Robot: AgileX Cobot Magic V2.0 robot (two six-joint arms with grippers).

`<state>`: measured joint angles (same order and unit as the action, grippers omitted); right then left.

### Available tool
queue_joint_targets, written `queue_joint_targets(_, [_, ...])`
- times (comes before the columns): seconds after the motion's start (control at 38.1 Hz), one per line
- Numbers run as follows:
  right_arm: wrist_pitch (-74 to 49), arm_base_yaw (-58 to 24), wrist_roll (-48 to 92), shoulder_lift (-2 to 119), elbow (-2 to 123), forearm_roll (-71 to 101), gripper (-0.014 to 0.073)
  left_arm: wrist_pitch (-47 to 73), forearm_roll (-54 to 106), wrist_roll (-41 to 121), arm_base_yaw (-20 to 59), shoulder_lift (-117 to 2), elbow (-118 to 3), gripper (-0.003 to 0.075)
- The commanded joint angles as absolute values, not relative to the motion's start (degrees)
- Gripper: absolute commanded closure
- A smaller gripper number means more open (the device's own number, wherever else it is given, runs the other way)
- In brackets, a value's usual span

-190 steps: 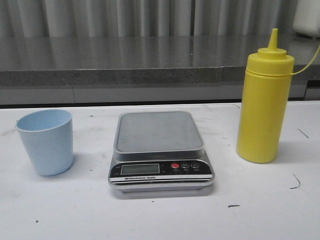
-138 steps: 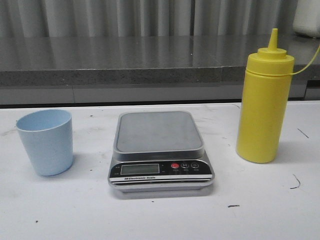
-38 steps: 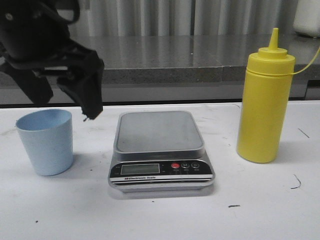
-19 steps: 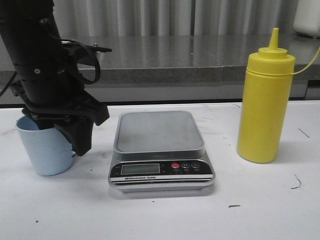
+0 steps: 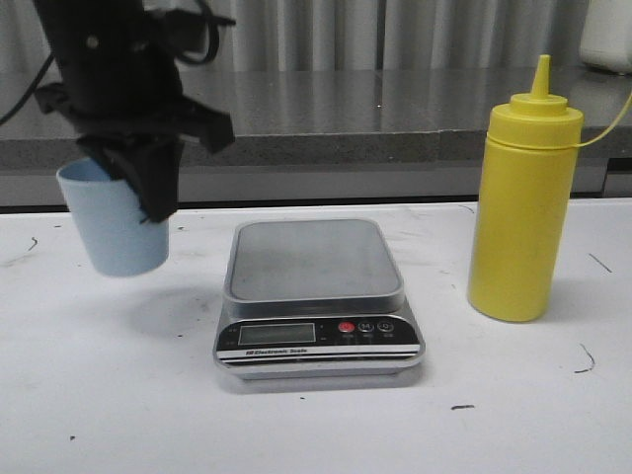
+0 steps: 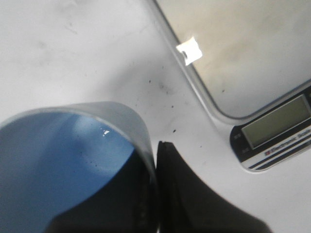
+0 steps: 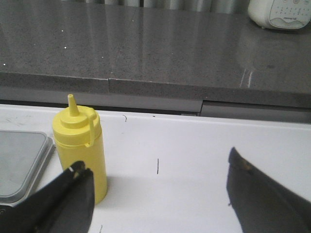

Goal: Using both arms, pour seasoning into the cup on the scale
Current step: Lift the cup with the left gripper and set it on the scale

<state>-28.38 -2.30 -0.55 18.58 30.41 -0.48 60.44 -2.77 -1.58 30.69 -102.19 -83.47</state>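
The left arm [image 5: 109,69] comes down from the top left; its jaws are clamped on the rim of the pale blue cup [image 5: 118,232], which hangs clear of the white tabletop [image 5: 316,425], left of the scale [image 5: 316,296]; the steel platform is bare; the yellow seasoning bottle [image 5: 521,197] stands upright on the right, apart from the scale.
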Motion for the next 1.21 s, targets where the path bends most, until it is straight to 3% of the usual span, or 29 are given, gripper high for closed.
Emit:
queue_joint_targets(0.0, [-23.88,-2.04,-0.62,19.53,32.37,-0.46,0.0012,61.93,-2.73,-1.16,32.63,-99.64,-90.46,0.074])
queue_joint_targets(0.47, [-24.0,-2.04,-0.62,19.53,32.37,-0.46,0.0012,71.21,-2.5,-0.52,41.77,-116.3,-116.06,0.074])
queue_joint_targets(0.76, [-24.0,-2.04,-0.62,19.53,32.37,-0.46,0.0012,72.46,-2.5,-0.52,42.88,-120.5,-119.44,0.0734])
queue_joint_targets(1.05, [-24.07,-2.04,-0.62,19.53,32.37,-0.51,0.0012,72.56,-2.5,-0.52,42.88,-120.97,-119.44,0.0545])
queue_joint_targets(1.18, [-24.07,-2.04,-0.62,19.53,32.37,-0.51,0.0012,72.56,-2.5,-0.52,42.88,-121.2,-119.44,0.0409])
